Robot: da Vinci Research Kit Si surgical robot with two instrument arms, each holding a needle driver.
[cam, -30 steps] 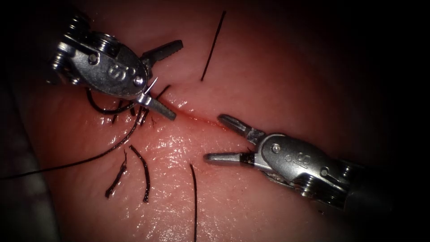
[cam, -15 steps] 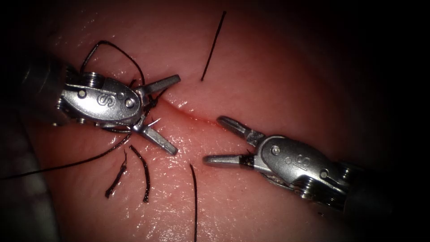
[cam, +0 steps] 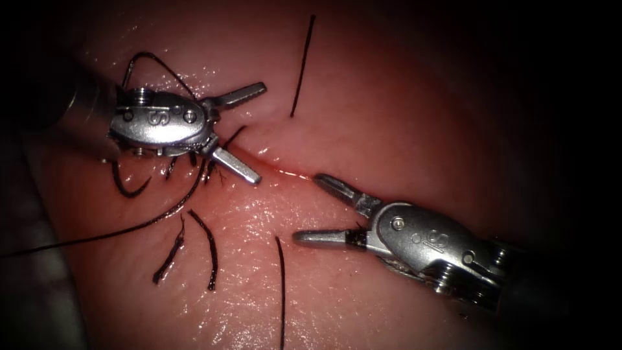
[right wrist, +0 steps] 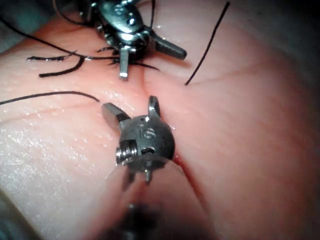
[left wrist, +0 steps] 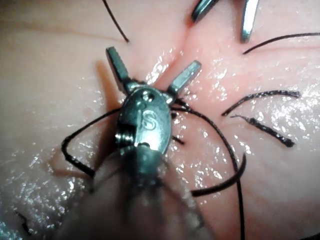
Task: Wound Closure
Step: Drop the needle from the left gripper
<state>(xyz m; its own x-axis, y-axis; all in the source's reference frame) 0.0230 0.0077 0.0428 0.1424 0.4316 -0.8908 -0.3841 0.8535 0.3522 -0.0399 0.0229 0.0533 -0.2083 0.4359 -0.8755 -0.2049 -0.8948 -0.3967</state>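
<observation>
The tissue (cam: 389, 104) has a cut (cam: 285, 170) running across its middle, with red fluid along it. My left tool (cam: 257, 131) hovers over the cut's left end with its jaws spread and nothing between them; the left wrist view shows the same left tool (left wrist: 154, 57). Dark thread (cam: 155, 57) loops over and under its wrist. A dark curved piece (cam: 126, 186) lies beneath it; needle or thread, I cannot tell. My right tool (cam: 310, 207) sits at the cut's right part, open and empty, as the right wrist view of this tool (right wrist: 130, 104) confirms.
A long thread (cam: 97, 238) trails off to the left edge. Cut ends of thread lie around: one (cam: 303, 65) above the cut, one (cam: 280, 291) below it, and two short pieces (cam: 208, 249) at lower left.
The left tool dipped down across the cut's left end, then came back up and turned, jaws open throughout, the thread loop following it. The right tool barely shifted.
</observation>
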